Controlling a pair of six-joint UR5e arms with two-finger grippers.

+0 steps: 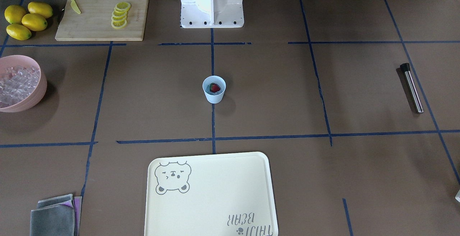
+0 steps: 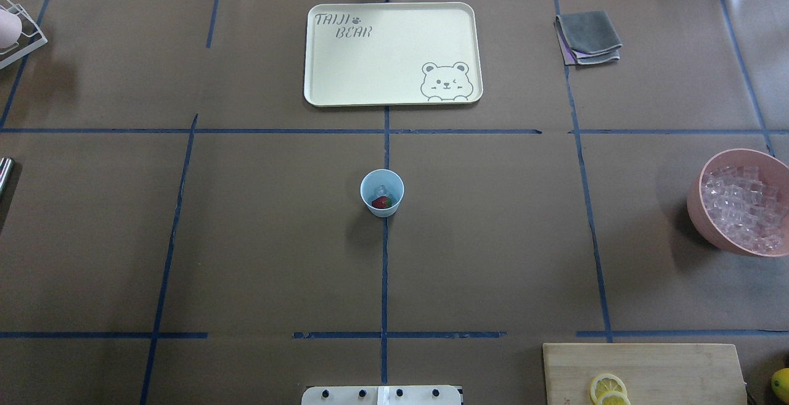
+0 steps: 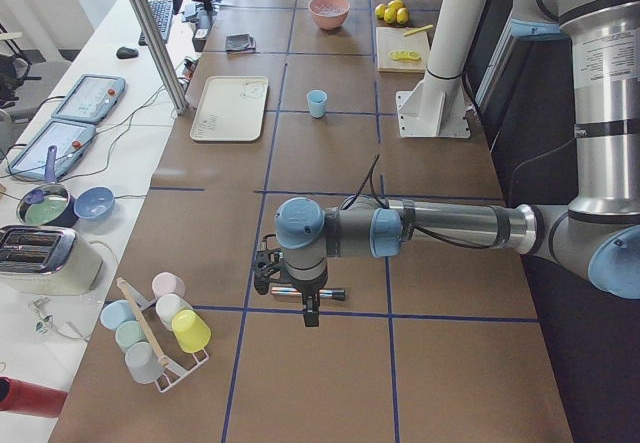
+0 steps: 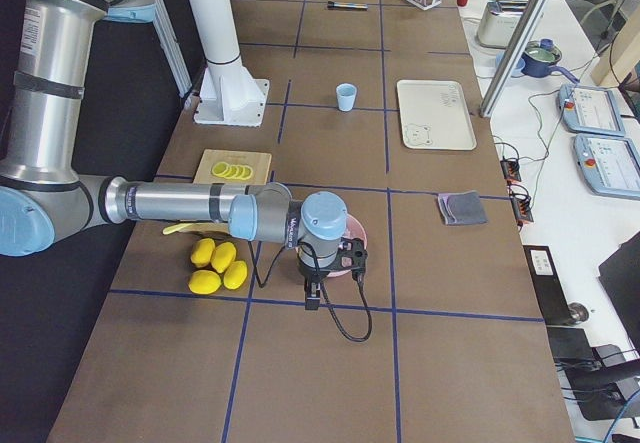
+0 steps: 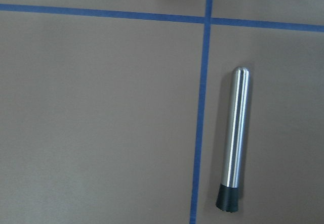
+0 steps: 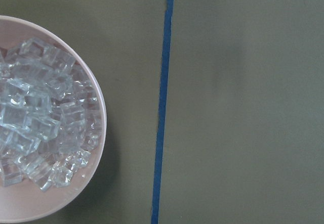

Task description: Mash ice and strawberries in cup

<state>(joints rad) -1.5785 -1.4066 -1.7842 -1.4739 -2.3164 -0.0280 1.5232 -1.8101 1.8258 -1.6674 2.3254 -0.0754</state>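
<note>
Left gripper (image 3: pixel 297 283) hangs above the muddler (image 1: pixel 412 87), which lies untouched. Right gripper (image 4: pixel 335 263) hangs beside the pink bowl (image 2: pixel 699 204). Both are spread open. In the overhead view the muddler lies flat at the cup's 9 o'clock, well apart. In the front-facing view its long axis runs 11 to 5, black cap at 11. Cup (image 2: pixel 382 192) stands upright at table centre, mouth up, holding strawberry (image 2: pixel 381 202) and ice (image 2: pixel 383 188). Judged: loading complete, tool pickup and mashing outstanding.

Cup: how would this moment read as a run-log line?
cup: upright, holds strawberry and ice | muddler: lying untouched | left gripper: near muddler | right gripper: by pink bowl
</note>
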